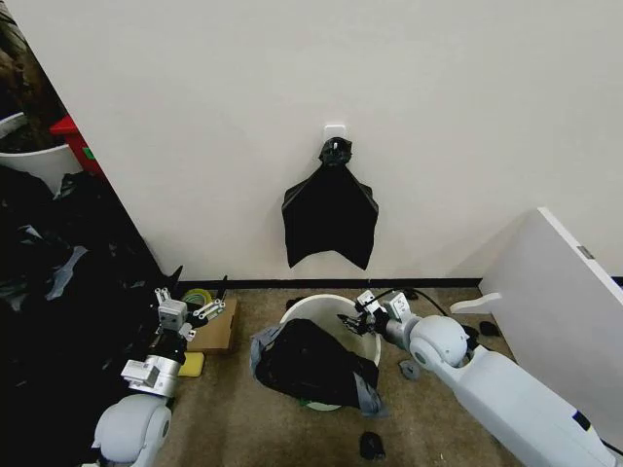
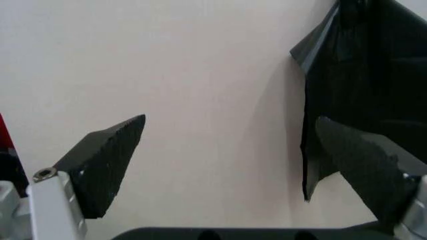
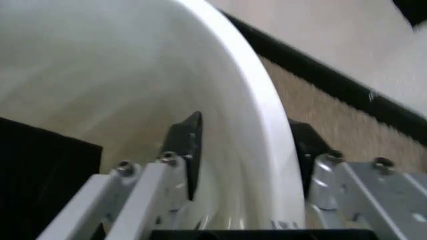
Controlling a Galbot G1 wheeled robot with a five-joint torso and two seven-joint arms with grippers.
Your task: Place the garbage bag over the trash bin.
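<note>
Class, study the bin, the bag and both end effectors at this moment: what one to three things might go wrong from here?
1. The right end effector straddles the trash bin rim; pulling could tip the bin.
2. The garbage bag drapes over only the near side of the bin, bunched; it may slide off onto the carpet.
3. The left end effector sits open, away from the bag, so nothing holds the bag's loose side.
</note>
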